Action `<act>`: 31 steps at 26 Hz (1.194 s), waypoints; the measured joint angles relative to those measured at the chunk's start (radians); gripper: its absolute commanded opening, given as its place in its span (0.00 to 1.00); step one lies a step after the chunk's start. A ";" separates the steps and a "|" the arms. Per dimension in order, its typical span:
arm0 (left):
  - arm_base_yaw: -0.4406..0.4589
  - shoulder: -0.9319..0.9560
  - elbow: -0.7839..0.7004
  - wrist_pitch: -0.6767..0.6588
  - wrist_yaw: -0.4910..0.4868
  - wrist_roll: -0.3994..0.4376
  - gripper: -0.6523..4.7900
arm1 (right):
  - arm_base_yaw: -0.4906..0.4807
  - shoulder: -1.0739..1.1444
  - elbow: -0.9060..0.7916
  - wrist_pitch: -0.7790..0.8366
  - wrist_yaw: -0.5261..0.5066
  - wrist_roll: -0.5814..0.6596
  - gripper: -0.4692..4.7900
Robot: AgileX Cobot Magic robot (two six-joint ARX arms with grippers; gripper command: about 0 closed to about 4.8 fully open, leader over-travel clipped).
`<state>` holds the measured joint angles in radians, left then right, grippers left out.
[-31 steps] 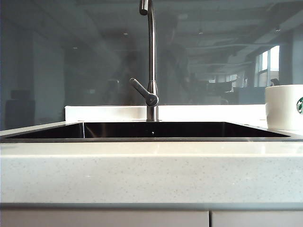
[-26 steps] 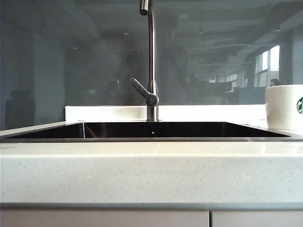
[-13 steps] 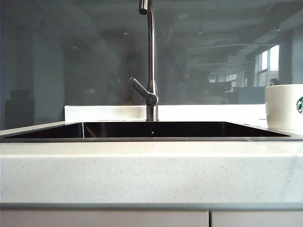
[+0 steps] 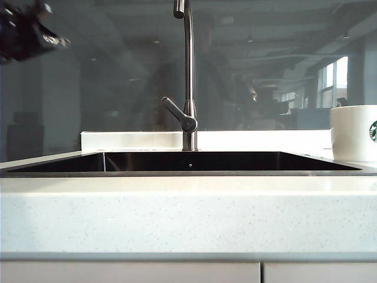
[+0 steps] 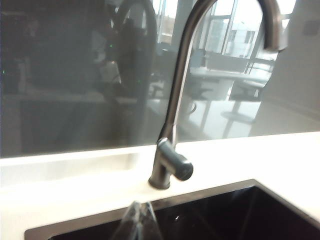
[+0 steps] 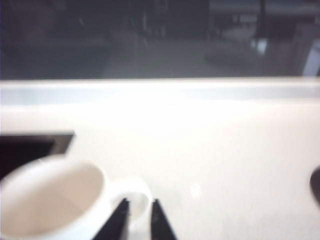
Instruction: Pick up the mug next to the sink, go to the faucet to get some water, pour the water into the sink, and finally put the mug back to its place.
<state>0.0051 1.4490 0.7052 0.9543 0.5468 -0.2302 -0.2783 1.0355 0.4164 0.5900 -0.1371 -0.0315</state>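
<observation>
- Up front, white speckled bench [image 4: 188, 215] fills the lower ext. view; cabinet seam just under its edge.
- Sink [image 4: 188, 162] sits behind that front strip: dark glossy basin, thin steel rim, no water seen in it.
- Mug [image 4: 353, 134] stands upright on the bench at 3 o'clock from the sink, just beside its rim, cut off by the frame edge; green logo partly in view.
- Right gripper [image 6: 139, 220]: tips slightly apart, held level well above the mug's loop handle [image 6: 134, 196], nothing pinched. Mug mouth looks empty, pic blurred.
- Left gripper [image 5: 137, 222]: tips pressed together, holding nothing, raised high above the bench, left of the faucet.
- Faucet [image 4: 188, 76] rises at 12 o'clock behind the sink, centre; lever [image 4: 177, 114] angles up toward 10 o'clock.
- Dark arm part [image 4: 26, 32] at 10 o'clock, blurred, high above the bench.
- Farthest back: dark glass wall w/ office reflections.
</observation>
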 measured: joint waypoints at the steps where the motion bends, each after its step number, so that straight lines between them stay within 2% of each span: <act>1: -0.004 0.029 0.011 0.000 0.000 0.009 0.11 | -0.032 0.050 -0.003 0.030 -0.044 0.001 0.22; 3: -0.008 0.080 0.016 0.006 0.020 0.024 0.11 | -0.085 0.156 0.014 0.098 -0.154 -0.001 0.30; 5: -0.008 0.134 0.032 0.045 0.106 0.035 0.11 | -0.110 0.217 0.039 0.113 -0.220 -0.002 0.41; 6: -0.008 0.177 0.043 0.068 0.178 0.039 0.11 | -0.123 0.272 0.062 0.123 -0.269 -0.001 0.43; 15: -0.008 0.377 0.217 0.079 0.227 0.038 0.11 | -0.120 0.586 0.240 0.129 -0.286 -0.056 0.44; 16: -0.008 0.393 0.243 0.079 0.232 0.038 0.11 | -0.119 0.606 0.251 0.127 -0.296 -0.056 0.45; 17: -0.008 0.396 0.250 0.079 0.233 0.038 0.11 | -0.116 0.613 0.254 0.127 -0.303 -0.056 0.51; 18: -0.008 0.404 0.263 0.079 0.233 0.038 0.11 | -0.108 0.618 0.257 0.128 -0.305 -0.064 0.52; 22: -0.008 0.417 0.281 0.081 0.235 0.038 0.11 | -0.076 0.651 0.260 0.162 -0.307 -0.128 0.52; 26: -0.008 0.428 0.281 0.068 0.234 0.038 0.11 | -0.069 0.694 0.288 0.184 -0.289 -0.134 0.51; 29: -0.008 0.428 0.281 0.066 0.234 0.038 0.11 | -0.069 0.711 0.297 0.206 -0.286 -0.134 0.45; 31: -0.008 0.428 0.281 0.066 0.235 0.038 0.11 | -0.069 0.721 0.314 0.205 -0.285 -0.135 0.35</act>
<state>-0.0032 1.8767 0.9863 1.0206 0.7815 -0.1921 -0.3477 1.7561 0.7303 0.7952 -0.4225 -0.1661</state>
